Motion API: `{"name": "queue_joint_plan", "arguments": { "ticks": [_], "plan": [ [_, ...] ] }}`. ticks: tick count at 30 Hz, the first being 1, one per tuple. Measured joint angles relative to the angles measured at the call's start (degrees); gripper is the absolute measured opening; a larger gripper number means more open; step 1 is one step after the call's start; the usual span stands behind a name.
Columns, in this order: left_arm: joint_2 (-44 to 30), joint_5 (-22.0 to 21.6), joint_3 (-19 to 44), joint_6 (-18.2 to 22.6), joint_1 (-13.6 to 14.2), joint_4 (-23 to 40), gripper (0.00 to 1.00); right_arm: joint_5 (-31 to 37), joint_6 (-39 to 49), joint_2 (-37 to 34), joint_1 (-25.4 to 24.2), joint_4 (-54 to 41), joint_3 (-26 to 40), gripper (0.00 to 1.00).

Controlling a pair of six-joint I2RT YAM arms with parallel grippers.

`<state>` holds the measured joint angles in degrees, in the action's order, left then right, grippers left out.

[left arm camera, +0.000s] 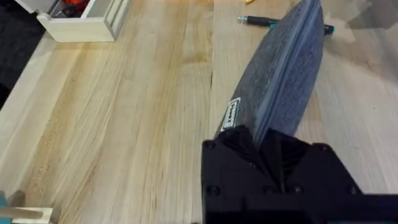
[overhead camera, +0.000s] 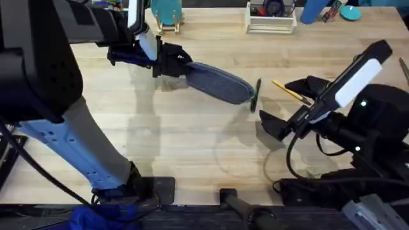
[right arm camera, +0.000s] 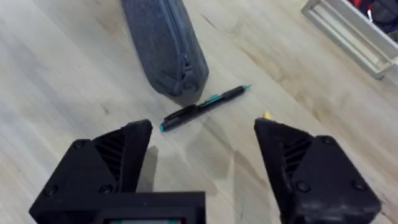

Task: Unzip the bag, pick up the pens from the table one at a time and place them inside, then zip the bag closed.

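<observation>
- Wooden table [overhead camera: 192, 147] carries everything.
- Right gripper [right arm camera: 202, 155] hovers low, jaws wide apart, holding nothing.
- Dark pen [right arm camera: 202, 107] lies just beyond, beside the bag [overhead camera: 220, 82].
- Left gripper [overhead camera: 167, 64] clamps the bag's far end.

Blue-grey bag [overhead camera: 217, 82] held above the table [overhead camera: 192, 147], seemingly zipped, dark pen [right arm camera: 202, 107] at its end, yellow pen [overhead camera: 286, 91] nearby

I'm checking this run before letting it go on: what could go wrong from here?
1. The left gripper is shut on one end of the bag, whose zipper looks closed; the pens can't go in yet.
2. The dark pen lies right at the bag's free end; the open right gripper could bump the bag while grasping.
3. The yellow pen lies partly under the right arm and may get knocked.
</observation>
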<state>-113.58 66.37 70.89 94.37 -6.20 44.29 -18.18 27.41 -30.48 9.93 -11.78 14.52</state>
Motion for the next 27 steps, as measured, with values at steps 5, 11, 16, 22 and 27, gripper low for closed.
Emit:
{"name": "queue_joint_plan", "arguments": {
  "ticks": [5,11,16,22,27],
  "plan": [
    [0.00,0.00,0.00,0.00,0.00,0.00,0.041,-0.02,-1.97,0.00,0.00,9.67,-4.93,0.996],
    [0.00,0.00,0.00,0.00,0.00,0.00,0.041,-0.01,-5.41,0.00,0.00,14.50,-8.75,0.996],
    [0.00,0.00,0.00,0.00,0.00,-0.01,0.041,-0.01,-6.87,0.00,0.00,14.67,-9.26,0.997],
    [0.00,0.00,0.00,0.00,0.00,0.00,0.041,-0.01,-8.15,0.00,0.00,16.41,-9.44,0.995],
    [0.00,0.00,0.00,0.00,0.00,0.00,0.041,0.00,-8.40,-0.61,0.00,19.65,-10.43,0.995]
  ]
}}
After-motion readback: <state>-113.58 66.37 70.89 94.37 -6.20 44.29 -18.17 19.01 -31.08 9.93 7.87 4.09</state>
